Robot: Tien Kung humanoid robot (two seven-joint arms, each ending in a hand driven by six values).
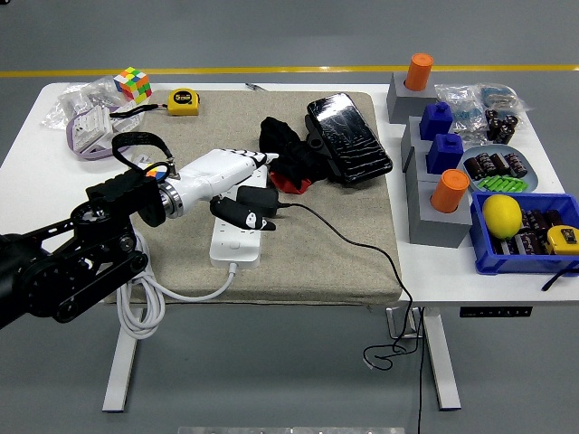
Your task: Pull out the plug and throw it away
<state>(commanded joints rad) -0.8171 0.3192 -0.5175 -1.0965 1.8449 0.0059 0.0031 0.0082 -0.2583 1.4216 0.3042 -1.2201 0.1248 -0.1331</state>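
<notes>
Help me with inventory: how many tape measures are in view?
2. One yellow tape measure lies at the table's far left, right of the puzzle cube. The other tape measure sits in the blue bin at the right edge. More may be hidden.

From my station I logged: a grey floor [271, 36] crossed by a yellow line [289, 69]; a white table [470, 289] on white legs [122, 371]; even, soft light overhead.
</notes>
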